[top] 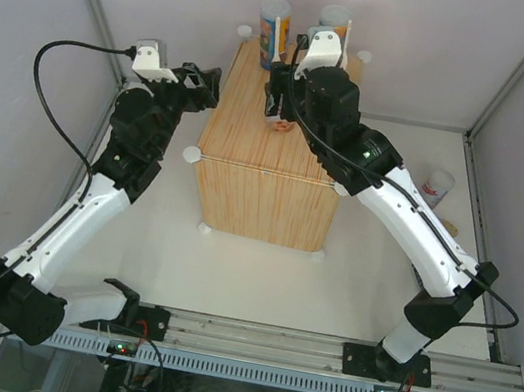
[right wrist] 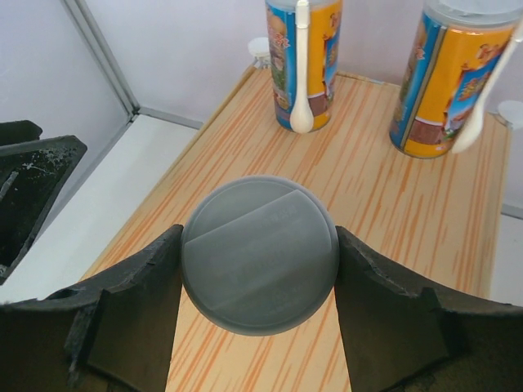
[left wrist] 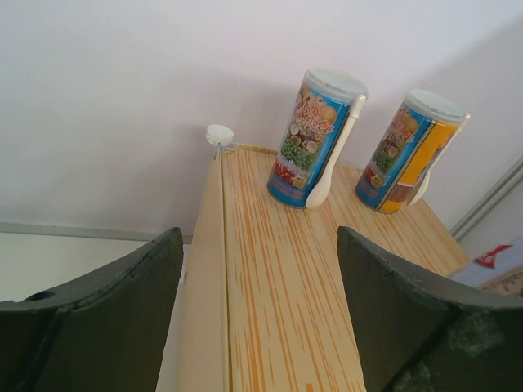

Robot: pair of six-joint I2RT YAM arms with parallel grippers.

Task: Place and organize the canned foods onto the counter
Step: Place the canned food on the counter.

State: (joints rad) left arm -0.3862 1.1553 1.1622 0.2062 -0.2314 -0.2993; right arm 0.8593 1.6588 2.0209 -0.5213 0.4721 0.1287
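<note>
Fingers of my right claw [right wrist: 257,245] are pressing against both sides of a round can with a flat grey lid [right wrist: 260,273], so that claw is standing partly open and gripping the can. I am holding it over the top of the large light wood-grain box counter [right wrist: 392,212]. Whether its base is touching the wood I cannot tell. Two tall blue-and-orange cylinders [right wrist: 304,57] [right wrist: 445,82], each carrying a white plastic spoon on its side, are standing upright side by side at the counter's far end. My left claw [left wrist: 260,245] is hovering wide open and holding nothing, just beside the counter's left edge, facing a white round knob [left wrist: 219,134] at the far left corner. A short white-and-red can [top: 437,186] is sitting on the white table [top: 258,277], to the right of the counter.
</note>
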